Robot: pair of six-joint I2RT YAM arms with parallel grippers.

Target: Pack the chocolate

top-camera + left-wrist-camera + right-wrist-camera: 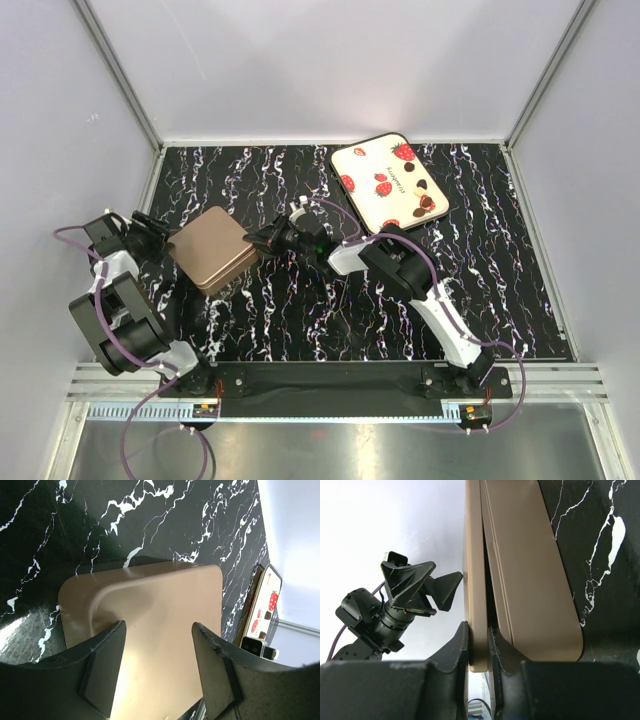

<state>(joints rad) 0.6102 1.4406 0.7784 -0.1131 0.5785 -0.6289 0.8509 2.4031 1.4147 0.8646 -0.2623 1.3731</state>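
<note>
The right claw (pixel 478 632) pinches the edge of the brown lid (pixel 212 250) mid-frame; the left claw (pixel 159 627) stands spread over it; chocolate (pixel 427 203) lies on the tray (pixel 370 165), upper right.

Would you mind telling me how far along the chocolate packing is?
Nothing is packed: the chocolates lie on the tray. In hand: the right end effector pinches the tin lid by its edge, and the left end effector stands open over it. Left: lid off, chocolates in, lid shut.

flat tan rounded-rectangle tin (pixel 165 610): near edge cut off at frame bottom, contents hidden. dark chocolate pieces (pixel 427 201), upper right: shapes too small to tell.
</note>
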